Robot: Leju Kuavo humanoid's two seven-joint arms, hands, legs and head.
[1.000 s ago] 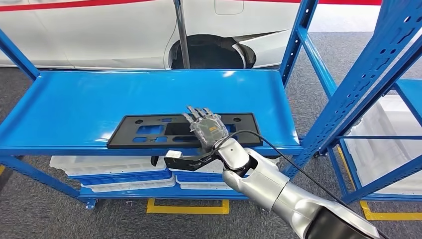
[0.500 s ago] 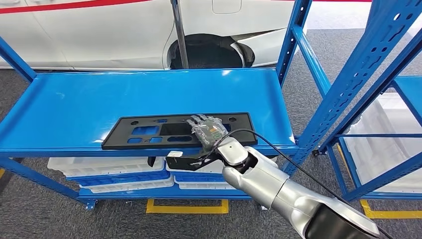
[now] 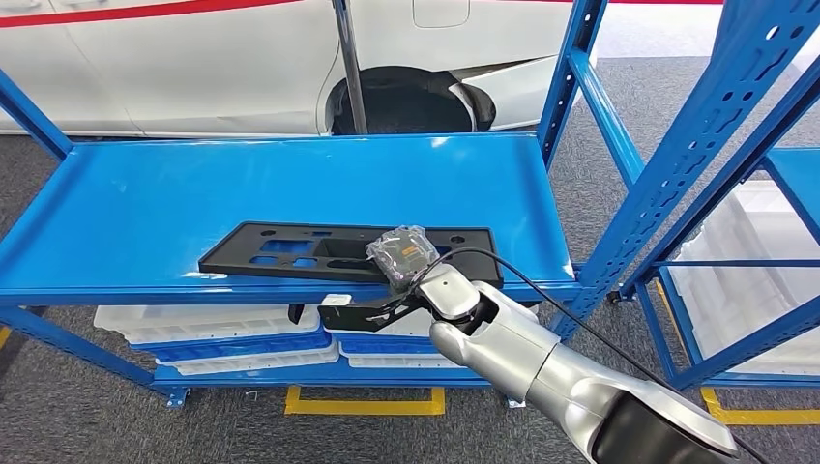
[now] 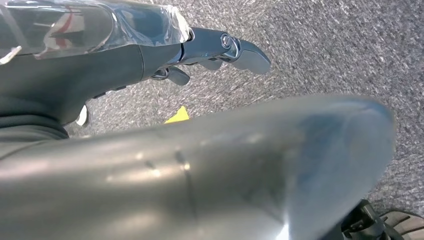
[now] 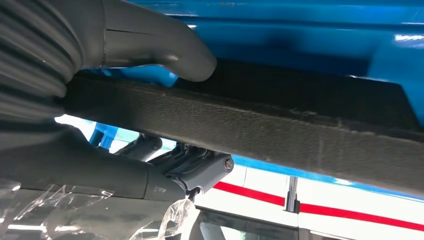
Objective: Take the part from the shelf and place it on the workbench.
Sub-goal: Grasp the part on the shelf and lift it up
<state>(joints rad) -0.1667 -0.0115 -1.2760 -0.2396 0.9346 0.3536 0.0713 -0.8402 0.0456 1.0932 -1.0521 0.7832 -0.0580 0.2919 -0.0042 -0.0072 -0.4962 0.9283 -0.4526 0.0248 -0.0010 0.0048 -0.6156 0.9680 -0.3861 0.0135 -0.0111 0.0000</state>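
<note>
Part (image 3: 290, 253): flat black plastic panel, long, rectangular, several cutouts and holes. Lies on blue shelf (image 3: 145, 208) near front edge, right end gripped by right hand (image 3: 404, 253), front right edge lifted slightly.

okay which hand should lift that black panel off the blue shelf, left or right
Right. The right hand already grips the black panel's front edge on the blue shelf, thumb on one face and fingers on the other. The left hand hangs over the floor.
</note>
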